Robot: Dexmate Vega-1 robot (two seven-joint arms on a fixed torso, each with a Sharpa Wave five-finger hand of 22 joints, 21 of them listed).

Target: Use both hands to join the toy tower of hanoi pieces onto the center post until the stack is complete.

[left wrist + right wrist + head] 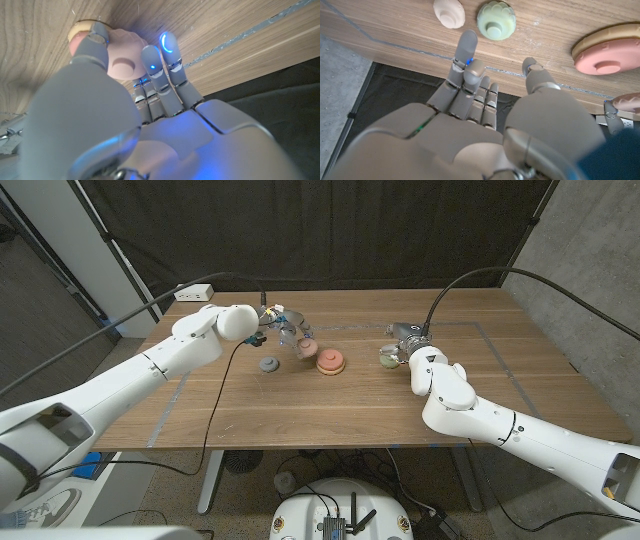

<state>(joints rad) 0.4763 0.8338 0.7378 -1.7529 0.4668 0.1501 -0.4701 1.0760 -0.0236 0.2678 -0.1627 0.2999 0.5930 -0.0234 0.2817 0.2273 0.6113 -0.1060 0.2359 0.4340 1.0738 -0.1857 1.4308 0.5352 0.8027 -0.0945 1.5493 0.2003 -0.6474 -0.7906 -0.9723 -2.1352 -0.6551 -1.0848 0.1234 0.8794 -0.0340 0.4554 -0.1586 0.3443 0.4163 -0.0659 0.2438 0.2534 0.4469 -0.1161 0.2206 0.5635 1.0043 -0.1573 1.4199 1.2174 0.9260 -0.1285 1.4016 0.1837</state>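
A wooden base with a coral disc on its post stands mid-table, also seen as the coral disc in the right wrist view. My left hand holds a pale pink piece just left of the base; the pink piece sits between thumb and fingers. A grey piece lies on the table nearer me. My right hand hovers with fingers apart beside a green piece. Beyond its fingertips lie the green piece and a beige piece.
A white power strip lies at the table's far left corner. Small metal and blue parts belong to my left hand. Grey tape lines mark the table top. A dark curtain hangs behind the table.
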